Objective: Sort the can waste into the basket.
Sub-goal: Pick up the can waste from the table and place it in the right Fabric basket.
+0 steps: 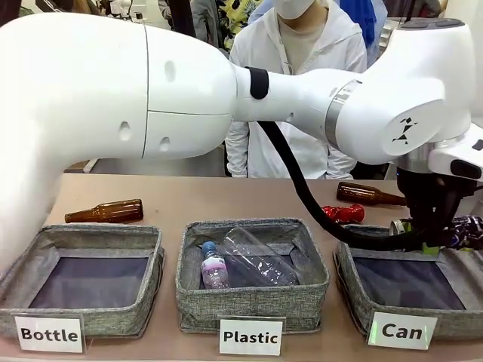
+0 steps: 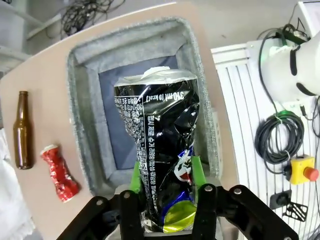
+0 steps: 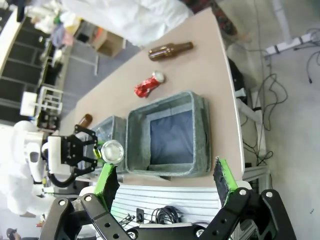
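Now we see left gripper pinching crushed black can between green pads, over Can basket. Red can lies on table just beside basket, near brown bottle. Right gripper fingers spread wide on robot's side of basket.

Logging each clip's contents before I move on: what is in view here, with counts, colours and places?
Can basket: 1, grey, near edge, robot's right.
Bottle bin: 1, grey, left.
Plastic bin: 1, grey, middle.
black-and-blue can: 1, crumpled, between the left gripper pads, above the Can basket.
red can: 1, crushed, on the table behind the Can basket.
brown bottles: 2, lying on the table, one behind the Bottle bin, one far right.
clear plastic bottles: 2, in the Plastic bin.
person: 1, white top, far side.
left gripper: black, green pads, closed on the black-and-blue can.
right gripper: open, nothing held.
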